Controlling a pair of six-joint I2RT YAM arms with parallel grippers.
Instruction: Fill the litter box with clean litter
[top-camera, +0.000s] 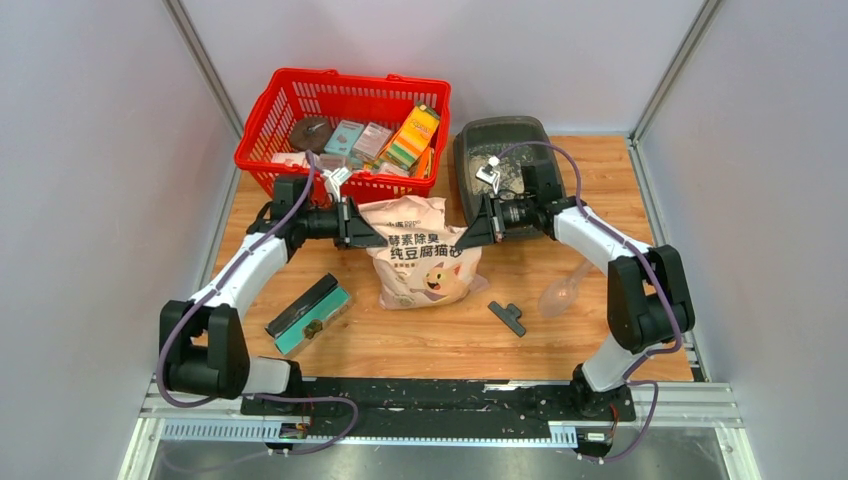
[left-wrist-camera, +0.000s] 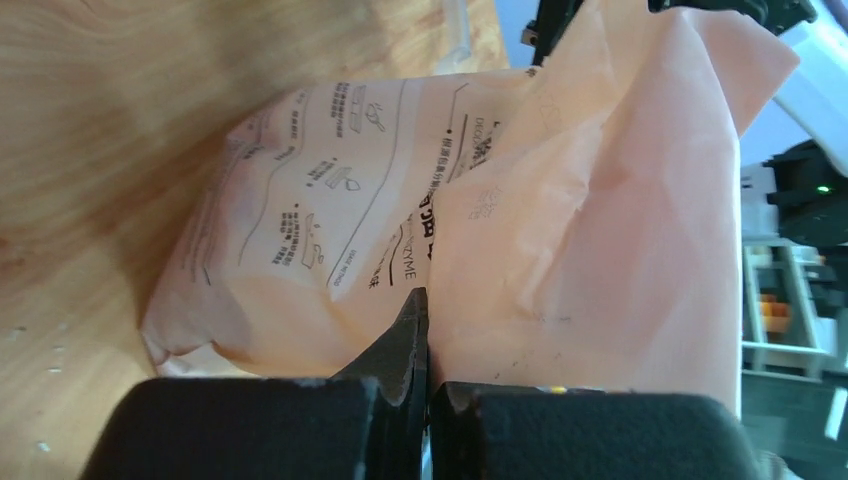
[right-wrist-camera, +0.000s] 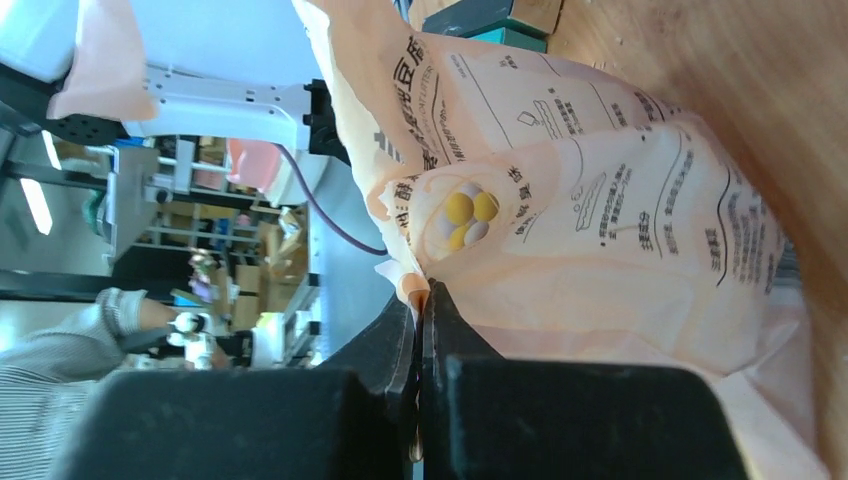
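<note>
The pinkish-beige litter bag (top-camera: 420, 258) with dark characters and a cartoon cat is held upright over the wooden table between both arms. My left gripper (top-camera: 376, 238) is shut on the bag's upper left edge; in the left wrist view its jaws (left-wrist-camera: 426, 305) pinch a fold of the bag (left-wrist-camera: 330, 230). My right gripper (top-camera: 463, 240) is shut on the upper right edge, and the right wrist view shows its tips (right-wrist-camera: 424, 295) clamped on the bag's film (right-wrist-camera: 620, 240). The dark grey litter box (top-camera: 470, 150) sits behind the right gripper. The clean litter stays hidden inside the bag.
A red mesh basket (top-camera: 262, 135) holding several boxes stands at the back left. A teal-and-black box (top-camera: 308, 313) lies front left. A clear plastic scoop (top-camera: 563, 291) and a small black tool (top-camera: 508, 317) lie front right. Grey walls enclose the table.
</note>
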